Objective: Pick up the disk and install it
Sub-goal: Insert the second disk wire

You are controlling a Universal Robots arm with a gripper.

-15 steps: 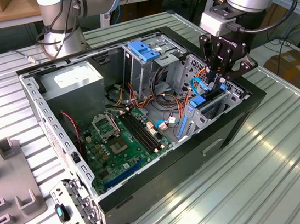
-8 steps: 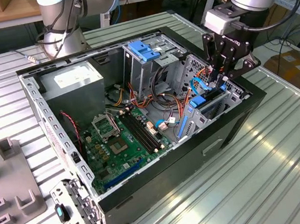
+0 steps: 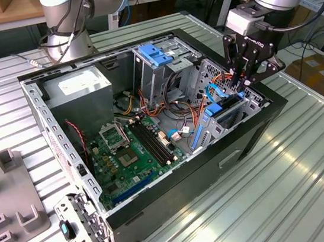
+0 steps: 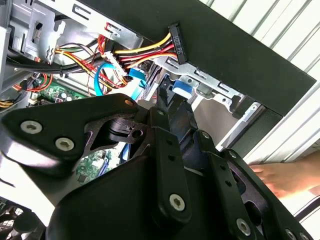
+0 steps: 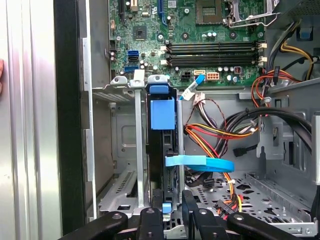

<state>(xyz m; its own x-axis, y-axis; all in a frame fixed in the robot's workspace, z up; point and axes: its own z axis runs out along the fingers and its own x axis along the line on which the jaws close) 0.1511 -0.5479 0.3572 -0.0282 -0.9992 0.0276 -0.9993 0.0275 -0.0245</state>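
Bench: ribbed metal slats carrying the open computer case; a grey fixture block stands at the exterior view's left.
Side latch: a hinged grey metal piece with a small blue tab, at the case's near corner on the exterior view's left.
Power supply: big grey box with a white label, in the far corner of the case on the exterior view's left.
Motherboard: green, flat on the case floor, with an open processor socket and long black memory slots; it lies between the power supply and the drive bays.
Grey cage: upright in the middle rear, topped by a blue plastic latch.
Cables: red, yellow, orange and black bundles run across the floor beside the drive bay; a flat blue one crosses just next to the disk.
Disk: standing on edge in the metal bay at the exterior view's right end of the case, its blue plastic rail end facing up; in the exterior view its blue parts show inside that bay.
Claw: black, hanging over the bay directly above the disk. In the first wrist view its fingers sit at the disk's near end, close either side of it; whether they press on it I cannot tell.
Hand: a person's, resting on the bench outside the case wall.
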